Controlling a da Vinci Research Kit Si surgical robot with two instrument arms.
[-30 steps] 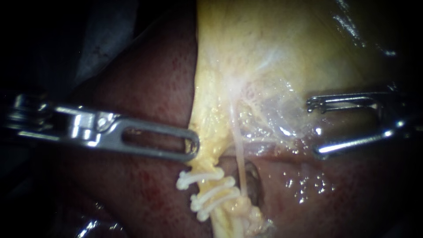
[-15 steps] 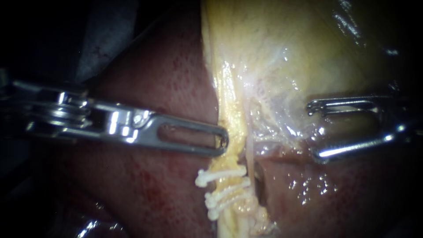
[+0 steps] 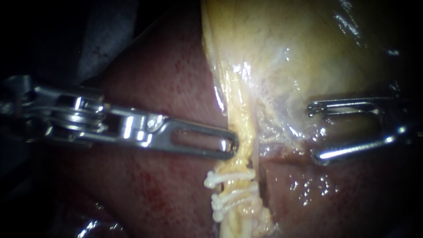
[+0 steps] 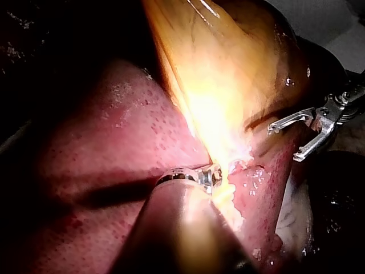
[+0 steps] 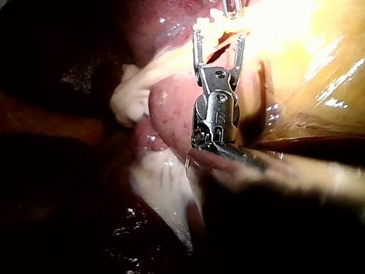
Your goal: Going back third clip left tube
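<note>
Against the liver point(image 3: 167, 75), the left instrument point(image 3: 231, 148) has travelled toward the right instrument over the last second, and the tube point(image 3: 243, 128) and its clips point(image 3: 229, 177) have gone with it. The yellow tissue above the clips, spread wide a second ago, is now drawn into a narrow stalk. The thin pale strand that ran beside the clips is now mostly hidden behind that stalk. The dark opening beside the clips has narrowed to a slit.

The left instrument's jaws lie together on the tube just above the top clip, gripping it. Three white clips sit stacked across the tube, close together. The right instrument point(image 3: 313, 131) has not shifted. It is level with the tube above the clips, well apart from them. Its jaws stand wide apart with nothing between them.

The gallbladder point(image 3: 308, 44) rises above the clips, and the liver lies on both sides of them.

In the left wrist view, the left instrument's point(image 4: 208, 176) shaft and the glare cover the clips, and the right instrument point(image 4: 283, 144) shows beyond the tube with its jaws spread. In the right wrist view, the clips point(image 5: 204, 25) lie just ahead of the right instrument's point(image 5: 219, 37) spread jaws.
</note>
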